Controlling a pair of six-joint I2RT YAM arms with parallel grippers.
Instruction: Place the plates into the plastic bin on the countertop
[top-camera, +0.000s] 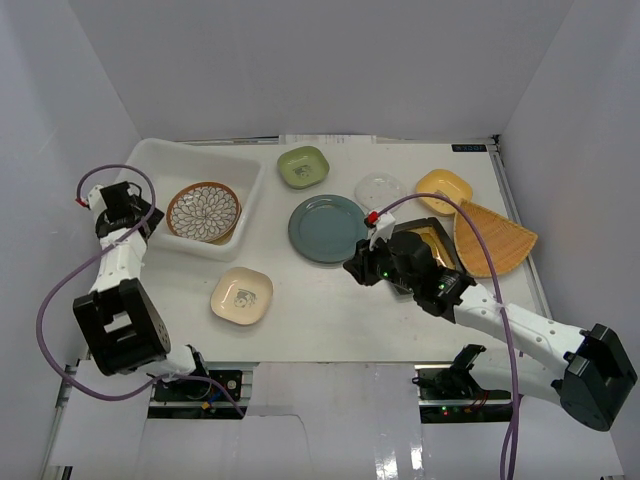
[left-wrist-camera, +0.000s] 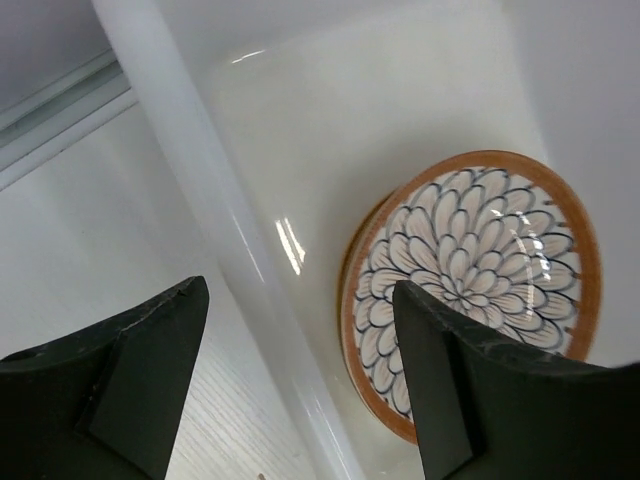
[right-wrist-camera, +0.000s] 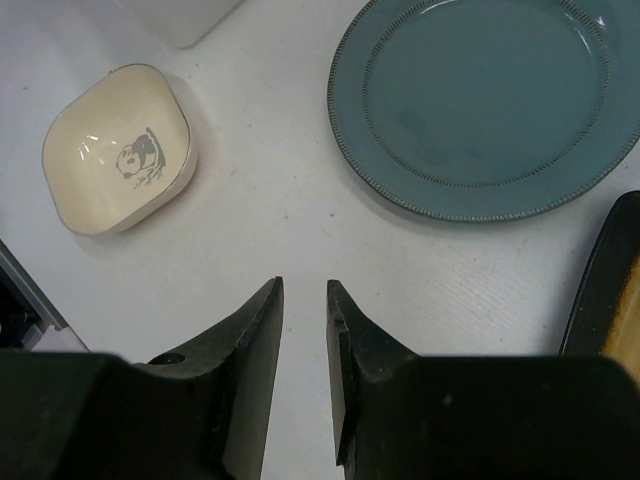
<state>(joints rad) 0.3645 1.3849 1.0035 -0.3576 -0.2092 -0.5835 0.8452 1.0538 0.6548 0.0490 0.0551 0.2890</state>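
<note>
One brown plate (top-camera: 203, 212) face-up in plastic bin (top-camera: 200, 163) | bin long axis left-right

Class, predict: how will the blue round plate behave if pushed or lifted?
The blue plate looks rigid and glossy, so probably slippery and breakable. Lying flat on the table with a low rim, it would likely slide when pushed, not tip. Its thin edge may be hard to pinch.

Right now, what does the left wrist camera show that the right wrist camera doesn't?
Left wrist only: the brown patterned plate inside the plastic bin, beyond the wide-open left gripper. Right wrist only: the blue-grey plate, the cream panda dish, an edge of the black square plate, and the right gripper, narrowly parted and empty. Both: the white countertop and part of the bin.
</note>
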